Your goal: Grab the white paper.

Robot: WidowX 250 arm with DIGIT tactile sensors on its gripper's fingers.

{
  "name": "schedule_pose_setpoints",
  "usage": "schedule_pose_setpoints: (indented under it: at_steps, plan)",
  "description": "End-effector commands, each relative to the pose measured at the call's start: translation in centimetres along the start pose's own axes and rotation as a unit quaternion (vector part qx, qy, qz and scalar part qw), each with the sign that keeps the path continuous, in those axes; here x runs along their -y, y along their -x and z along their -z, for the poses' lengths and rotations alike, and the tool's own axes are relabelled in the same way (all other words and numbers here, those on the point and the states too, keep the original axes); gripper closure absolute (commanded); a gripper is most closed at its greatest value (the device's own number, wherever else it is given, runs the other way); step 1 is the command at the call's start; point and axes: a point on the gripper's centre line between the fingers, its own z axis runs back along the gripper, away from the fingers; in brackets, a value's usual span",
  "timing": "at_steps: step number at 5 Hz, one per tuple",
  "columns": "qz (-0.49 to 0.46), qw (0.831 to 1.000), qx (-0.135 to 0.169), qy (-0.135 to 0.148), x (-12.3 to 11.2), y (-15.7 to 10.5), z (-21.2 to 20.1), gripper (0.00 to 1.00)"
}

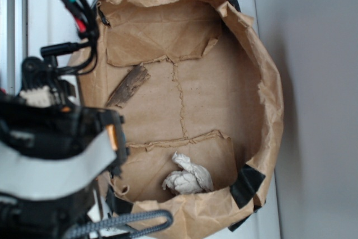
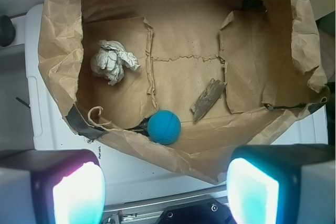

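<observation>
The white paper point(image 1: 188, 177) is a lumpy off-white wad lying on the floor of the large brown paper bag point(image 1: 263, 71), near its front edge. In the wrist view the white paper point(image 2: 112, 60) lies at the bag's left side. My gripper point(image 2: 165, 192) is open and empty, well above and outside the bag's near rim, its two glowing pads point(image 2: 79, 195) wide apart. In the exterior view the arm point(image 1: 50, 149) fills the lower left; its fingers are not seen there.
A blue ball point(image 2: 164, 127) rests against the bag's near wall. A brown piece of bark point(image 2: 207, 99) lies on the bag floor; it also shows in the exterior view point(image 1: 127, 85). The bag stands on a white surface point(image 2: 157, 174). The bag walls point(image 2: 58, 51) stand up all round.
</observation>
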Motion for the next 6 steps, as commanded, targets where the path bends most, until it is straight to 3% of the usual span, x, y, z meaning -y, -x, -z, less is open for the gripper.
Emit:
schedule_pose_setpoints:
  at_steps: [1,2,3,4,5,6]
  plan:
    - [0.238,0.969,-0.004,0.057,-3.3,-5.9,-0.4,0.0]
    - [0.358,0.933,0.033,0.019,-3.9,-6.9,-0.1,0.0]
    - [0.465,0.883,0.063,0.014,-4.0,-7.7,2.3,0.0]
    - [0.511,0.858,0.048,0.008,-3.0,-8.2,6.1,0.0]
    - [0.518,0.855,0.012,0.008,-2.0,-8.8,8.7,0.0]
    - [0.518,0.855,0.012,0.008,-2.0,-8.8,8.7,0.0]
